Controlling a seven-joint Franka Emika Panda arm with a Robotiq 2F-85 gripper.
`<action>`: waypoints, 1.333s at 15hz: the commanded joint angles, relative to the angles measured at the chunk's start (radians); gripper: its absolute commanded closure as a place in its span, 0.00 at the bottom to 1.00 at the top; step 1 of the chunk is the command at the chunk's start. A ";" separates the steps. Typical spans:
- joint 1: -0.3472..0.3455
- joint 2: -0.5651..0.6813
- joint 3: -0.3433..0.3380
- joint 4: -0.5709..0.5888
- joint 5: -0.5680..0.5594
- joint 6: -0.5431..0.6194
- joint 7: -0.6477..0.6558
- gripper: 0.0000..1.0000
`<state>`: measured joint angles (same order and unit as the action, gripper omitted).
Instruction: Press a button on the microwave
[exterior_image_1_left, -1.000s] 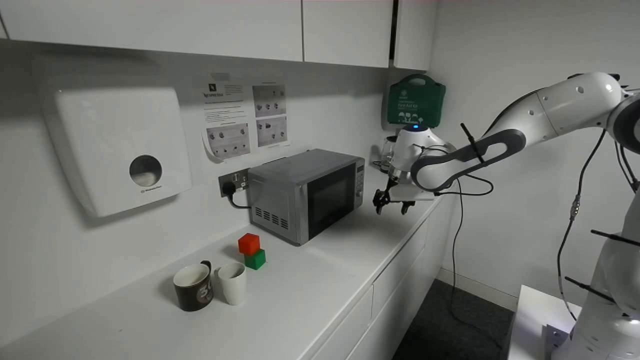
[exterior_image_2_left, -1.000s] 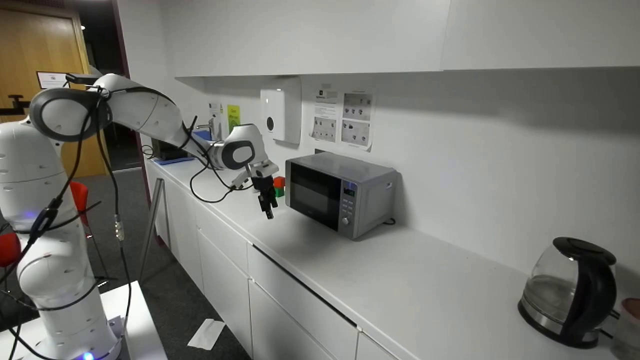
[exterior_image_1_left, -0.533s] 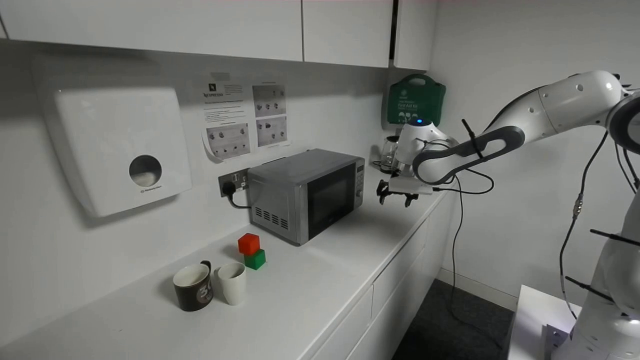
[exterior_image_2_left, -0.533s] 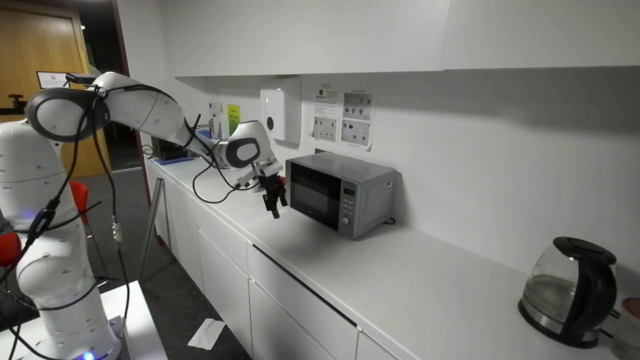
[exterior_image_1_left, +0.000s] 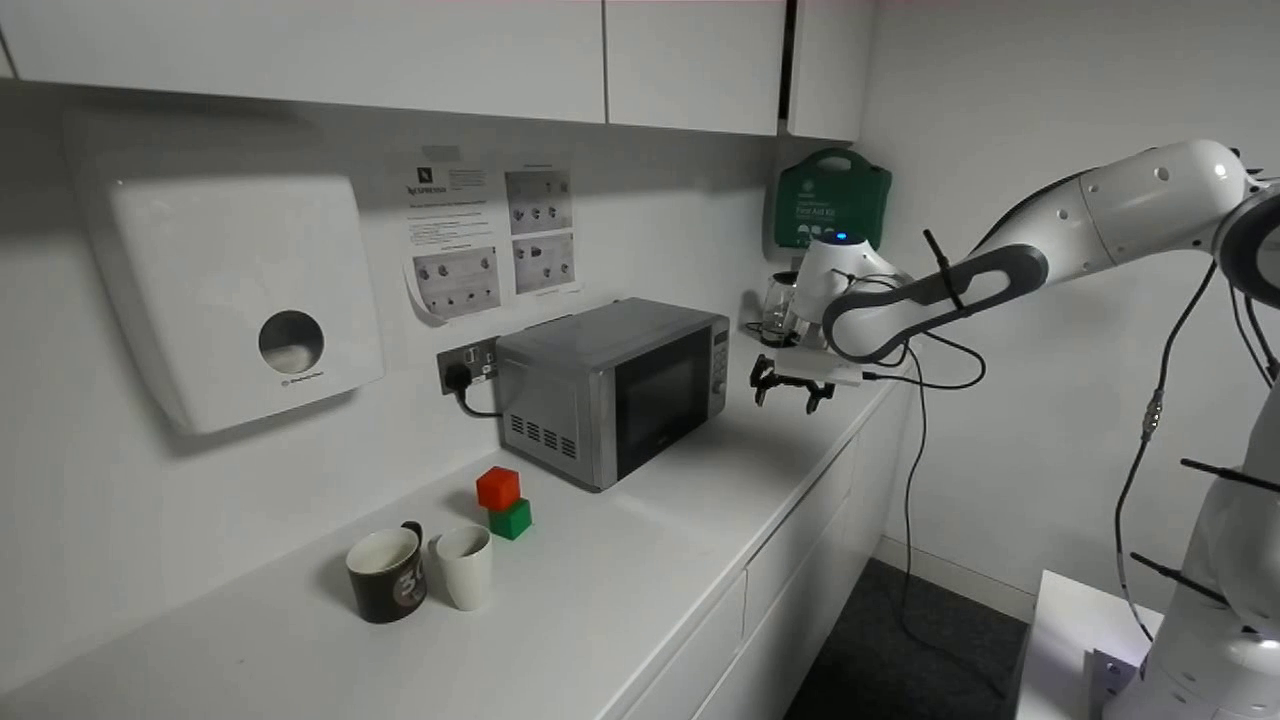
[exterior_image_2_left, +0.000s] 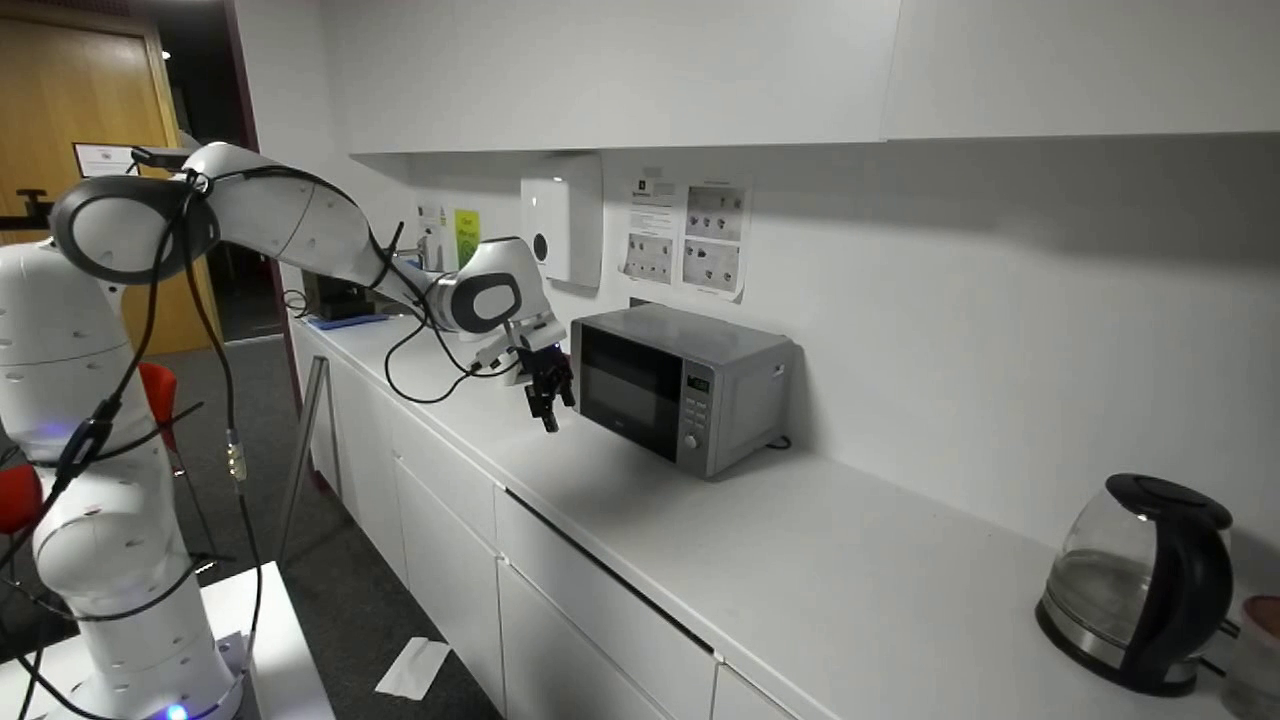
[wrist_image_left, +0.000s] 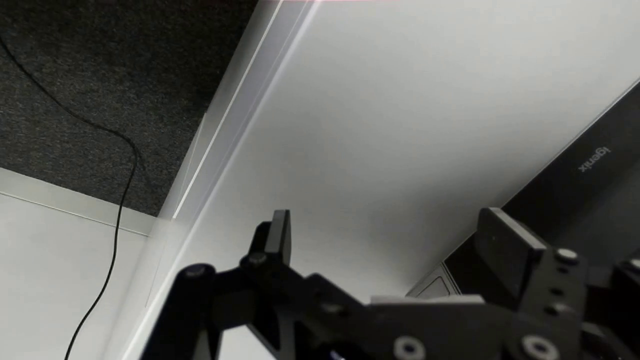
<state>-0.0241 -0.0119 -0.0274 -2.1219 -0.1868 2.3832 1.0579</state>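
Observation:
The microwave stands on the counter with its back to the wall. It also shows in an exterior view, where its control strip has a small display, rows of buttons and a knob. My gripper is open and empty, above the counter in front of the microwave and apart from it. In an exterior view my gripper points down near the door's far end from the controls. In the wrist view the gripper has its fingers wide apart. The dark door and the control strip's lower corner show there; the rest is hidden.
A red block on a green block, a dark mug and a white mug stand on the counter. A kettle stands further along. Wall cabinets hang above. A cable runs from the wrist.
My gripper has risen a little and shifted slightly towards the microwave, turning a bit, mostly in the first half second. It stays open. The microwave has not moved.

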 joint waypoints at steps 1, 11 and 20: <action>-0.002 0.000 0.002 0.002 0.002 -0.003 -0.003 0.00; 0.002 0.091 -0.004 0.078 -0.075 0.131 0.222 0.00; -0.003 0.274 -0.130 0.286 -0.089 0.146 0.257 0.00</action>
<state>-0.0291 0.1903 -0.1340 -1.9295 -0.2718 2.5246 1.2837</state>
